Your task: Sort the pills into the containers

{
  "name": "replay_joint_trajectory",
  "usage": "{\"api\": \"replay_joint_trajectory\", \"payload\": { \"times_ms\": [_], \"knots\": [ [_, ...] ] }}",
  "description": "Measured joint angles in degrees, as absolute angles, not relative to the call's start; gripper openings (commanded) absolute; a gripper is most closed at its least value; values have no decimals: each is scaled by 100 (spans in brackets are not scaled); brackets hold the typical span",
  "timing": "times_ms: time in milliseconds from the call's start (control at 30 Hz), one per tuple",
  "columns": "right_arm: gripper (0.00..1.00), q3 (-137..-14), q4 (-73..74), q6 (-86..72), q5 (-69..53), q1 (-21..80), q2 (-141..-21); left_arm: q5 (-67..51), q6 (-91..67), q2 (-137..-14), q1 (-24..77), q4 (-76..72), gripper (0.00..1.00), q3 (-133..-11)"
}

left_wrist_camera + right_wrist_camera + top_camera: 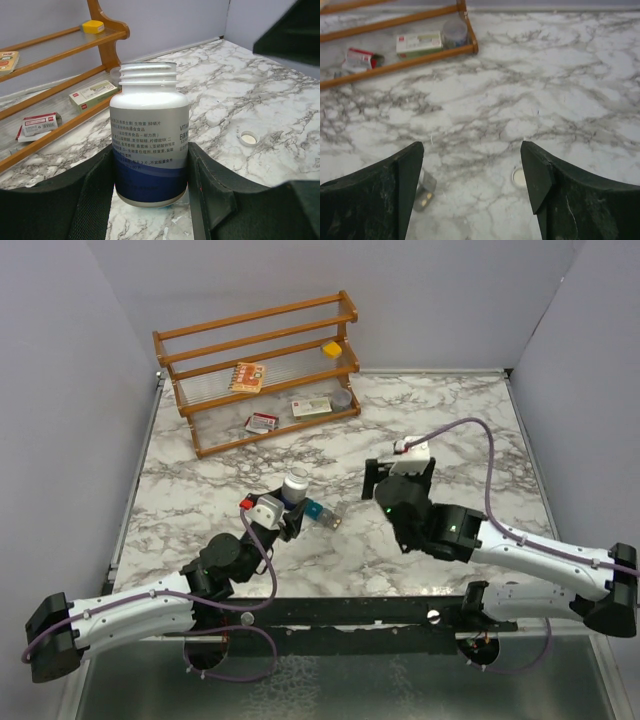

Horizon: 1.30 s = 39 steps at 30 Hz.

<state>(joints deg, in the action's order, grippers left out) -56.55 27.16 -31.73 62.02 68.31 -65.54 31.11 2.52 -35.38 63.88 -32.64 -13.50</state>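
My left gripper is shut on a white pill bottle with a blue band; in the left wrist view the bottle is uncapped, its threaded neck open, held between both fingers well above the marble. The containers, a teal and grey strip, lie just right of the bottle. The strip's grey end shows small yellow pills inside in the right wrist view. My right gripper is open and empty, hovering right of the strip. The bottle's white cap lies upside down below it and also shows in the left wrist view.
A wooden rack stands at the back left, holding small boxes, a yellow item and a round grey tub. Grey walls close the marble table on three sides.
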Motion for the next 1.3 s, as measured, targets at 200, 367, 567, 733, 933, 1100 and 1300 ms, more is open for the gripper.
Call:
{"api": "replay_joint_trajectory", "payload": {
  "times_ms": [200, 367, 567, 733, 933, 1100, 1300],
  "knots": [
    [76, -5758, 613, -1439, 5046, 5411, -6897, 3114, 250, -3503, 6388, -3271, 5, -1350],
    [75, -5655, 285, -1105, 4388, 4862, -7505, 3114, 250, -3498, 6388, -3280, 5, -1350],
    [78, -4659, 305, -1754, 4027, 4178, -7559, 3114, 248, -3500, 6388, -3295, 4, -1341],
    [78, -4117, 375, -2506, 3872, 4182, -7618, 3076, 209, -3509, 6388, -3301, 3, -1304],
    [74, -3868, 832, -3588, 3824, 4182, -7640, 2727, 93, -3420, 6388, -3295, 1, -1125],
    [66, -3323, 1087, -4399, 3835, 4182, -7262, 2191, 78, -3242, 6388, -3371, 0, -915],
    [63, -2869, 1184, -4963, 3848, 4182, -6884, 1422, 115, -2989, 6388, -3771, 0, -445]
  ]
}}
